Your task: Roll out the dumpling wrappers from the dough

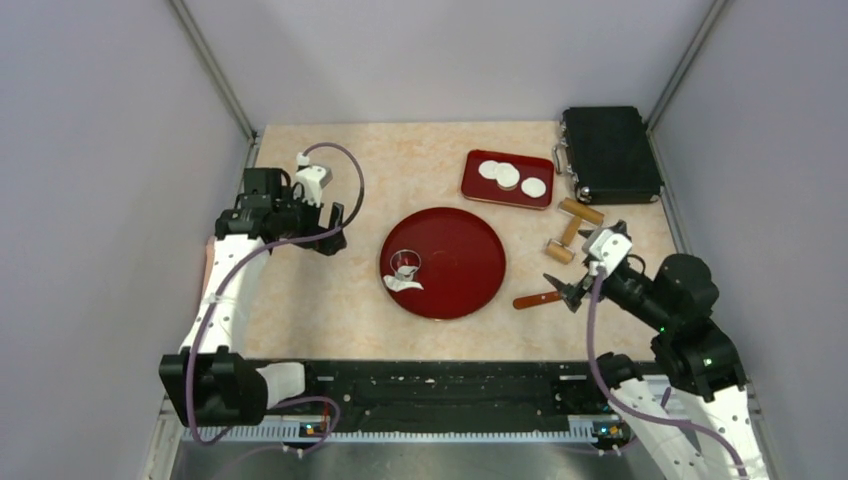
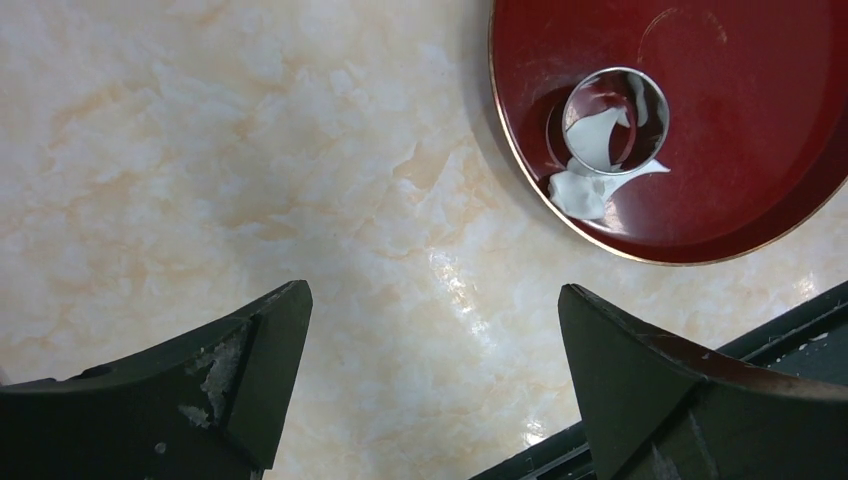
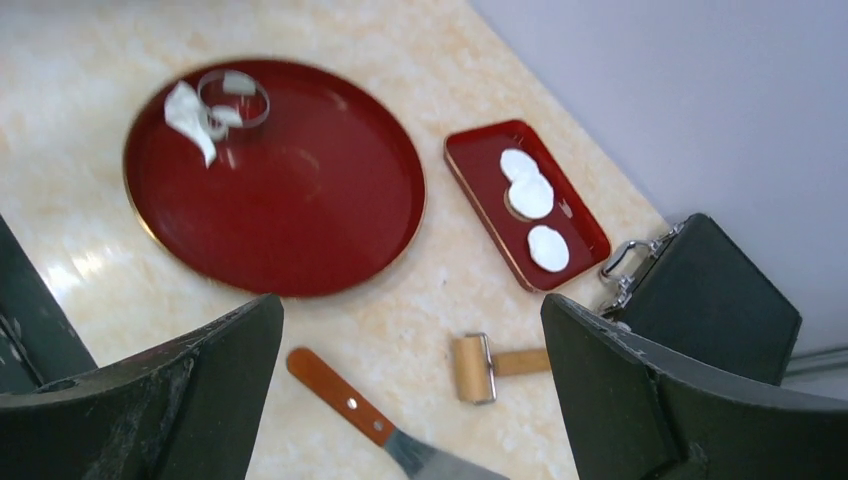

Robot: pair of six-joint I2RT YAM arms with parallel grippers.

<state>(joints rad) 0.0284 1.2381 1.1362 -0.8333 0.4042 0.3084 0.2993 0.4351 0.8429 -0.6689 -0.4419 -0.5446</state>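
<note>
Three round white dumpling wrappers [image 1: 508,177] lie on a rectangular red tray [image 1: 498,196] at the back; they also show in the right wrist view [image 3: 531,194]. A ragged white dough scrap [image 1: 403,284] lies on a round red tray [image 1: 465,250], partly under a small metal ring [image 1: 404,264]. The left wrist view shows the ring [image 2: 615,120] and the scrap [image 2: 585,192]. My left gripper [image 1: 335,228] is open and empty, left of the round tray. My right gripper [image 1: 572,290] is open and empty, over a spatula [image 1: 538,298].
A wooden roller [image 1: 570,228] lies right of the round tray, and shows between my right fingers [image 3: 472,367]. The spatula's wooden handle [image 3: 340,395] points at the tray. A shut black case [image 1: 610,153] stands at the back right. Grey walls close in both sides.
</note>
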